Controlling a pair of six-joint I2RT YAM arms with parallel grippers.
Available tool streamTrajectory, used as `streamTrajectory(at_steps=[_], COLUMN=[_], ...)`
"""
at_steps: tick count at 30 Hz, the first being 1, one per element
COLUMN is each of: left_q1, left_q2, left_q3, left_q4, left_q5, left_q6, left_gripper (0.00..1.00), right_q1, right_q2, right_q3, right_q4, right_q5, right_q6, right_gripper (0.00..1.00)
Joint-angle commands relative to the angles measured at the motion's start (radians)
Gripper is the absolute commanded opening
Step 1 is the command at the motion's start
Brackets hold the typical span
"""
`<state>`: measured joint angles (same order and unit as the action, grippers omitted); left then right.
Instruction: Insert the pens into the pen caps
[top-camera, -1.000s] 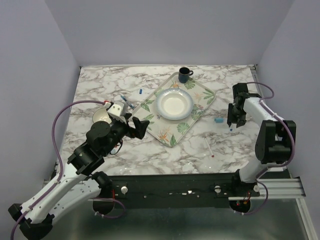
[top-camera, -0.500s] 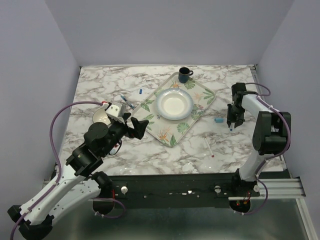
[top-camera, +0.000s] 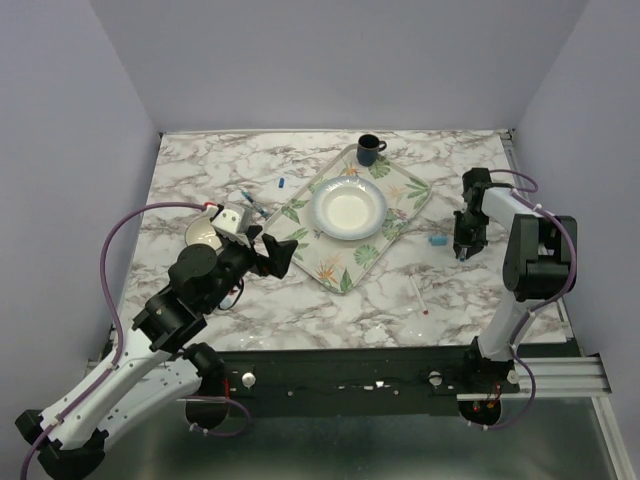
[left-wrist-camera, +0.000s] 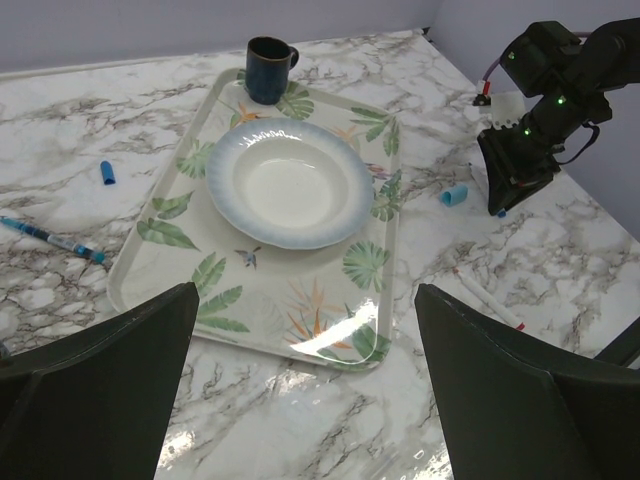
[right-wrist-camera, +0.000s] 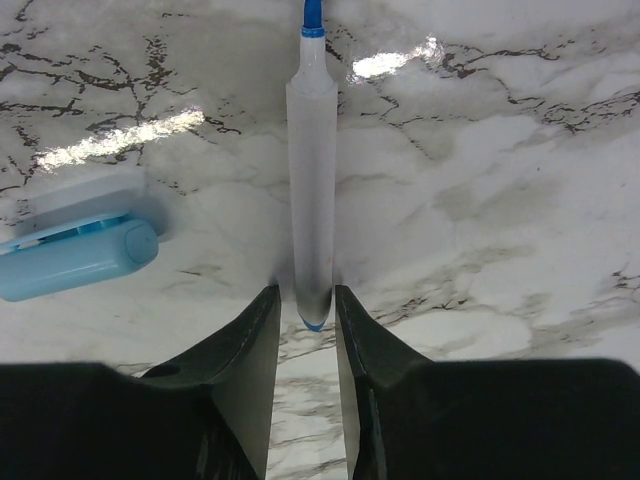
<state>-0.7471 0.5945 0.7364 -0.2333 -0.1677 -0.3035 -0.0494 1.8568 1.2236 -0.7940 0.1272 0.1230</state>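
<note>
My right gripper (top-camera: 462, 250) is low on the table at the right, its jaws closing on the rear end of the white marker with a blue tip (right-wrist-camera: 311, 170), which points away from the wrist camera. A short light-blue cap (right-wrist-camera: 78, 258) lies just left of it (top-camera: 437, 241). The white marker with a red tip (top-camera: 419, 296) lies nearer the front edge. The thin dark blue pen (top-camera: 252, 203) and a blue cap (top-camera: 283, 185) lie left of the tray. My left gripper (top-camera: 278, 255) is open and empty above the tray's near-left corner. The other caps are not visible.
A leaf-patterned tray (top-camera: 300, 215) sits mid-table and holds a white plate (top-camera: 348, 210) and a dark mug (top-camera: 369, 150). A round cream-white bowl (top-camera: 200, 232) lies under my left arm. The table's right edge is close to my right arm.
My right arm has lowered its gripper over the blue-tipped marker. My left arm has not moved.
</note>
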Motion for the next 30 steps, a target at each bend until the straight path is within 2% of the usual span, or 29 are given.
streamTrajectory(at_steps=[1,6,9,10,11,17,20,22,25,26,28,29,30], left_q1=[0.003,0.005,0.005,0.005,0.005,0.003,0.005,0.003,0.005,0.003,0.003,0.003,0.005], left_q2=[0.002,-0.015,-0.033,-0.039,-0.042,-0.062,-0.052,-0.030,0.007,0.020,0.071,0.088,0.102], left_q3=[-0.008,-0.017,-0.026,-0.025,-0.025,-0.028,-0.025,-0.009,0.017,0.030,0.070,0.083,0.090], left_q4=[0.018,0.026,0.028,0.026,0.023,0.025,0.025,0.011,-0.015,-0.026,-0.052,-0.055,-0.040], left_q5=[-0.015,-0.001,-0.016,-0.019,-0.021,-0.003,-0.007,-0.012,-0.058,-0.059,-0.014,0.009,0.076], left_q6=[0.014,0.027,0.030,0.032,0.032,0.029,0.021,0.014,-0.054,-0.083,-0.161,-0.189,-0.213], left_gripper=[0.99,0.99,0.99,0.99,0.99,0.97,0.93,0.93,0.92,0.90,0.87,0.84,0.83], right_q1=[-0.009,-0.009,-0.009,-0.009,-0.009,-0.007,0.006,0.026,0.110,0.188,0.285,0.383,0.429], right_q2=[0.028,0.047,0.022,0.012,0.002,-0.158,-0.281,-0.356,-0.505,-0.548,-0.675,-0.714,-0.791], right_q3=[0.022,0.019,0.019,0.016,0.016,-0.018,-0.041,-0.070,-0.105,-0.114,-0.160,-0.182,-0.203], right_q4=[0.013,0.010,0.010,0.010,0.006,-0.005,0.005,0.024,0.059,0.097,0.154,0.191,0.273], right_q5=[-0.026,-0.018,-0.026,-0.027,-0.028,-0.017,-0.078,-0.173,-0.274,-0.306,-0.392,-0.415,-0.472], right_q6=[-0.013,-0.003,0.006,0.009,0.018,0.095,0.136,0.145,0.175,0.182,0.204,0.245,0.275], right_gripper=[0.32,0.25,0.14,0.04,0.01,0.01,0.01,0.01,0.01,0.01,0.01,0.01,0.01])
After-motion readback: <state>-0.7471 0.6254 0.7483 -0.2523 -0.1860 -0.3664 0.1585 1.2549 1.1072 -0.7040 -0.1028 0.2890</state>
